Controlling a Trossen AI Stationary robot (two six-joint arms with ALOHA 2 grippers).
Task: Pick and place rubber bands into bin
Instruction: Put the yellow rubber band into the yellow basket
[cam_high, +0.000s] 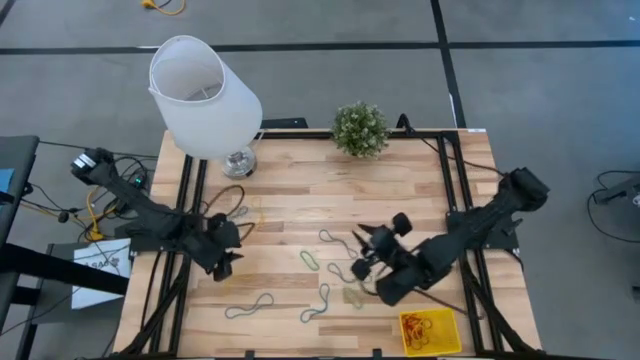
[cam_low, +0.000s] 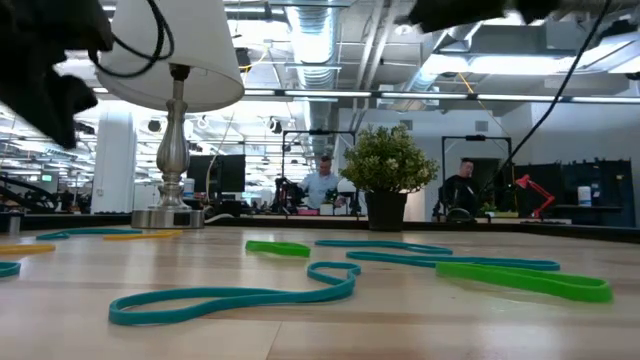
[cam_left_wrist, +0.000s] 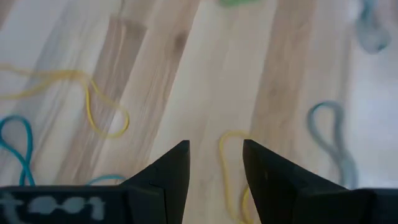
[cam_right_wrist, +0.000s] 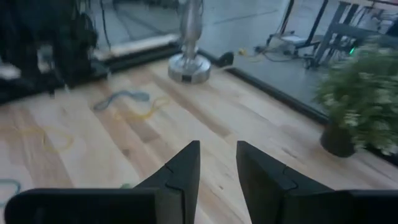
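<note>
Several rubber bands lie flat on the wooden table: two green ones, grey-blue ones and thin yellow ones. At the near right, the yellow bin holds red and yellow bands. My left gripper hangs open over the table's left part, pointing steeply down. In the left wrist view, a yellow band lies on the wood below the gap between its fingers. My right gripper hangs open above the table's middle, with nothing between its fingers.
A lamp with a white shade stands at the far left, its metal foot on the table. A potted plant stands at the far middle. Black cables hang off the left edge. People sit in the room beyond.
</note>
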